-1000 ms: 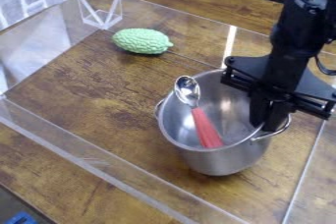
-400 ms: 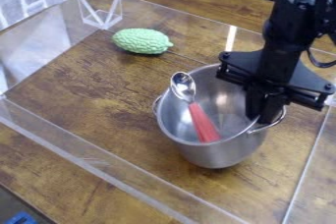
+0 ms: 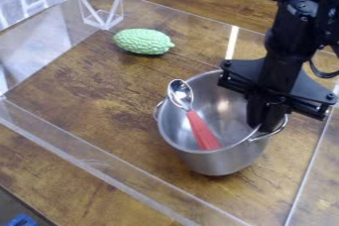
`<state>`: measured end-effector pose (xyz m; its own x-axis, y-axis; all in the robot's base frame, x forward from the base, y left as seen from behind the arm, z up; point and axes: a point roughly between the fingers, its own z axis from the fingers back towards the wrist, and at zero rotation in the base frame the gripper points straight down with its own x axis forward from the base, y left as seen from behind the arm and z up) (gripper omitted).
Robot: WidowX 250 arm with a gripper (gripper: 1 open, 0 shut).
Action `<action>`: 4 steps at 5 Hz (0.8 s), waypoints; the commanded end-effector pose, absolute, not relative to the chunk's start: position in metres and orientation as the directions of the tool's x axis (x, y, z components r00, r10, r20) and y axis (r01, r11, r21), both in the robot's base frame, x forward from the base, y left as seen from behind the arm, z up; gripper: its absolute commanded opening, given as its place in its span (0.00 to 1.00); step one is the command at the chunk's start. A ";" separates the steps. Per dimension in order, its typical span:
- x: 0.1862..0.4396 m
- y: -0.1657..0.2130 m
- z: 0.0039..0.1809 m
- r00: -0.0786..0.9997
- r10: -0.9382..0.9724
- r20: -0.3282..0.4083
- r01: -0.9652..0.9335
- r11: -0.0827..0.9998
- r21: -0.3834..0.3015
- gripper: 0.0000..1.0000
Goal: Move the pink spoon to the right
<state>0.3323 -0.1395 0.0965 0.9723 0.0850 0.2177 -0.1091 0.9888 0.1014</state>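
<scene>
Camera view, pink spoon [image 3: 193, 118] propped in steel pot [image 3: 212, 157], bowl up-left

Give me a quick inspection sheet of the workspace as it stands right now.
Surface: wooden table with clear plastic walls around the work area.
Job's things: pink spoon lies tilted in the steel pot, bowl end resting on the pot's rim, handle down inside.
Clutter: bumpy green vegetable at the back left, apart from the pot.
Claw: the claw points down at the pot's right rim, shut; whether it grips the rim cannot be told.
Cables: dark cables near the arm at top right.
Surroundings: grey-and-white patterned surface at the top left, blue object at the bottom left corner.
</scene>
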 end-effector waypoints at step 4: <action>0.336 -0.137 0.137 0.945 0.077 0.317 -0.105 0.992 0.070 0.00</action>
<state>0.3323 -0.1355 0.0971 0.9735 0.0672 0.2185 -0.0973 0.9867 0.1300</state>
